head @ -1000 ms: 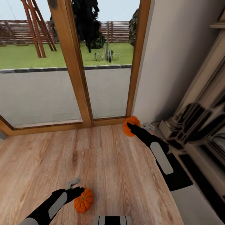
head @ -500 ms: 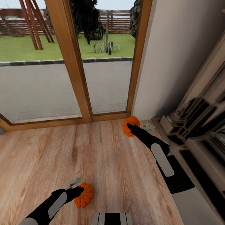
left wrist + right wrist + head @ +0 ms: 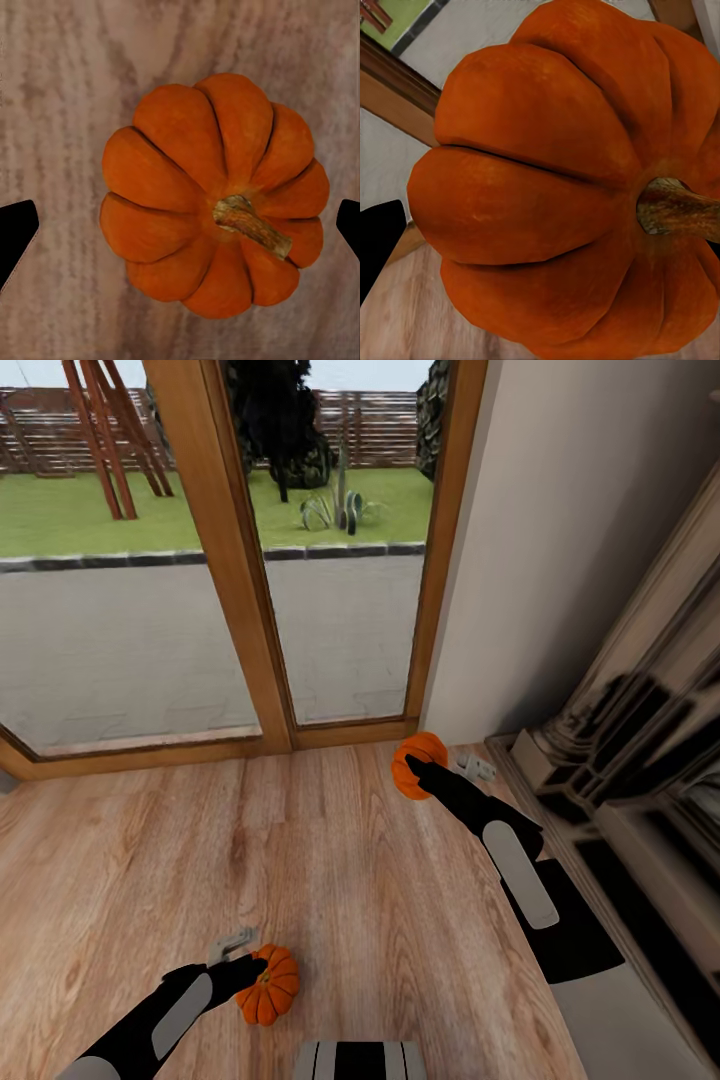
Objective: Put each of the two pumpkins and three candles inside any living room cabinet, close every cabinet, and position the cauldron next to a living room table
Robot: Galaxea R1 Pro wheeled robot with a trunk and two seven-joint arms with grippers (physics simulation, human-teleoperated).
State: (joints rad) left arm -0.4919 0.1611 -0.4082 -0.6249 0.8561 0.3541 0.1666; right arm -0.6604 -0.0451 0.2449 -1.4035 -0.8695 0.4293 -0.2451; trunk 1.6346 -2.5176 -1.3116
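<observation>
- My left claw [image 3: 252, 972] is low over the plank floor [image 3: 340, 880], at the near pumpkin [image 3: 268, 985].
- Left wrist view: that pumpkin [image 3: 214, 195] sits between my two dark fingertips [image 3: 15, 236], one on each side, each with a strip of floor [image 3: 60, 112] showing between tip and rind. Jaws apart, not touching it as far as I can see.
- Its stem [image 3: 251, 225] faces my camera, tilted off to one side. I can't tell whether it rests on the planks or hangs just above them.
- My right claw [image 3: 420, 772] reaches out ahead, at the far pumpkin [image 3: 418, 763], which is in front of the fingers, towards the glass door [image 3: 340, 630].
- Right wrist view: this pumpkin [image 3: 562, 187] is very close to the camera, stem [image 3: 679, 210] off to one side. One dark fingertip [image 3: 379, 240] shows at one edge, apart from the rind; the other is mostly hidden behind the pumpkin. I cannot tell whether these jaws are clamped or loose.
- Beyond the right claw: the wooden door frame [image 3: 225, 560] with lawn [image 3: 60, 520] and a fence [image 3: 370, 425] outside.
- To the outside of my right arm: a pale wall [image 3: 560, 540] and a blurred pale moulded surround [image 3: 640, 740] with dark panels.
- The two pumpkins are well apart, one at each claw.
</observation>
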